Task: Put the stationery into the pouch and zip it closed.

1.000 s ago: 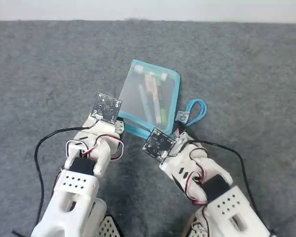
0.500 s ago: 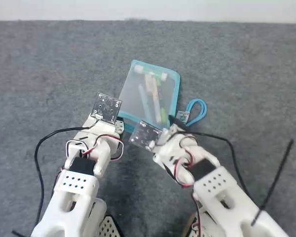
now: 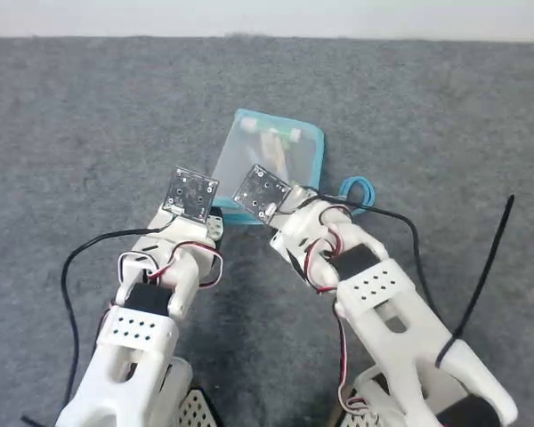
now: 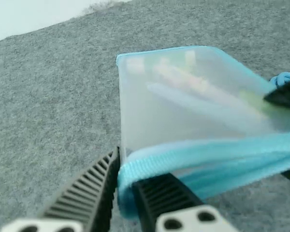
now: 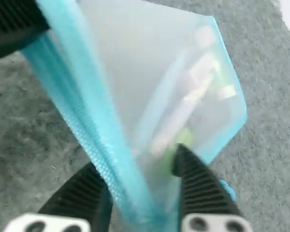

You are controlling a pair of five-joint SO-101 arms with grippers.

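well, the translucent blue pouch lies on the grey desk with the stationery inside, the left gripper has its fingers clamped on one end of its zipper edge, and the right gripper has its fingers open around that edge close by.

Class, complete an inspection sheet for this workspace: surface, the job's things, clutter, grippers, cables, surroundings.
Surface: grey felt-like table cover.
Job's things: translucent rectangular pouch with light-blue zip edge; pens and other stationery inside it; blue cord loop beside its zip end.
Clutter: nothing seen.
Grippers: left gripper shut on the pouch's zip-edge corner; right gripper open around the zip edge farther along.
Cables: black cables beside each arm; red and white wires on the arms.
Surroundings: pale strip beyond the table's far edge.
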